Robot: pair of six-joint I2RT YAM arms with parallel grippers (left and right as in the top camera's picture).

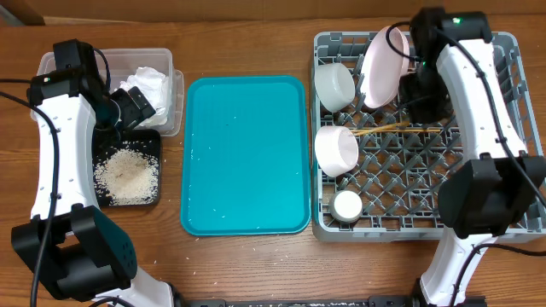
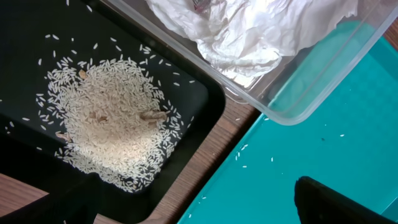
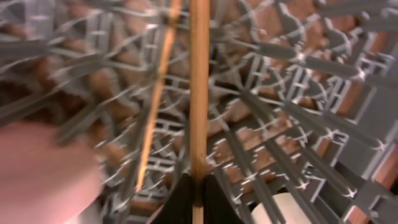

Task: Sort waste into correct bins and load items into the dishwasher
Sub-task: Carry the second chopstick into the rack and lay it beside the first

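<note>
My right gripper [image 3: 199, 194] is shut on one wooden chopstick [image 3: 199, 93] low over the grey dish rack [image 3: 323, 81]. The second chopstick [image 3: 155, 106] lies to its left. In the overhead view both chopsticks [image 1: 394, 130] lie across the rack [image 1: 512, 51], beside the white plate [image 1: 384, 66], grey bowl [image 1: 334, 85], white bowl [image 1: 335, 149] and cup [image 1: 347, 205]. My left gripper [image 1: 136, 107] is open and empty over the black tray [image 2: 25, 37], which holds rice [image 2: 112, 124]. The clear tub [image 2: 323, 81] holds the napkin [image 2: 249, 31] and a bit of red wrapper [image 2: 199, 5].
The large teal serving tray [image 1: 246, 153] lies between the bins and the rack, with a few stray rice grains [image 2: 244, 149] on it. The brown wooden table [image 1: 256, 264] shows along the front edge.
</note>
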